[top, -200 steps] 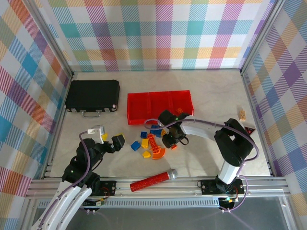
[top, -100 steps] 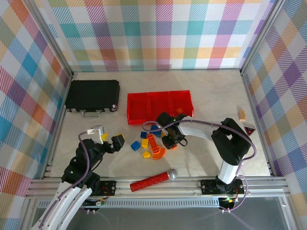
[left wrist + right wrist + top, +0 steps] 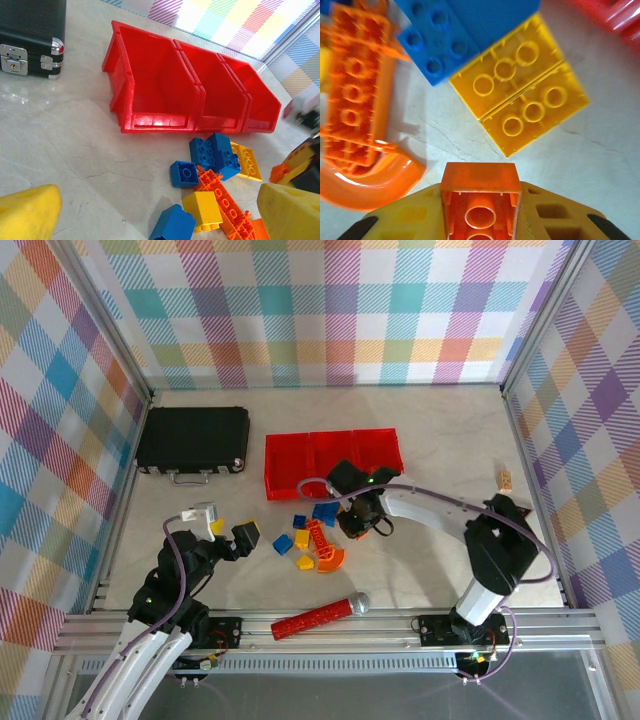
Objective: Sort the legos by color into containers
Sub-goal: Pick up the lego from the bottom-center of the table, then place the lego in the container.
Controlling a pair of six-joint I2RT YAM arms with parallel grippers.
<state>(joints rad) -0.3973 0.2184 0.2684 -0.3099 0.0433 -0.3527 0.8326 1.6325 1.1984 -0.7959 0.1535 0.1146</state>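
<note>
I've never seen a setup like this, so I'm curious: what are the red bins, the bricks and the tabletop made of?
Bins: likely glossy moulded plastic, by the glints on their smooth walls. Bricks: hard plastic too, with crisp moulded studs and a slight sheen. Tabletop: polished marble or a marble-look laminate, pale with fine veins and soft reflections; I can't tell which.

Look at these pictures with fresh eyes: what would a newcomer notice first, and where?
The row of three joined bright red open-top plastic bins stands mid-table, with a flat black case with a handle to its left. On the near side of the bins lies a scatter of small blue, yellow and orange studded plastic bricks. The right gripper hangs over that scatter, shut on a small orange brick.
</note>
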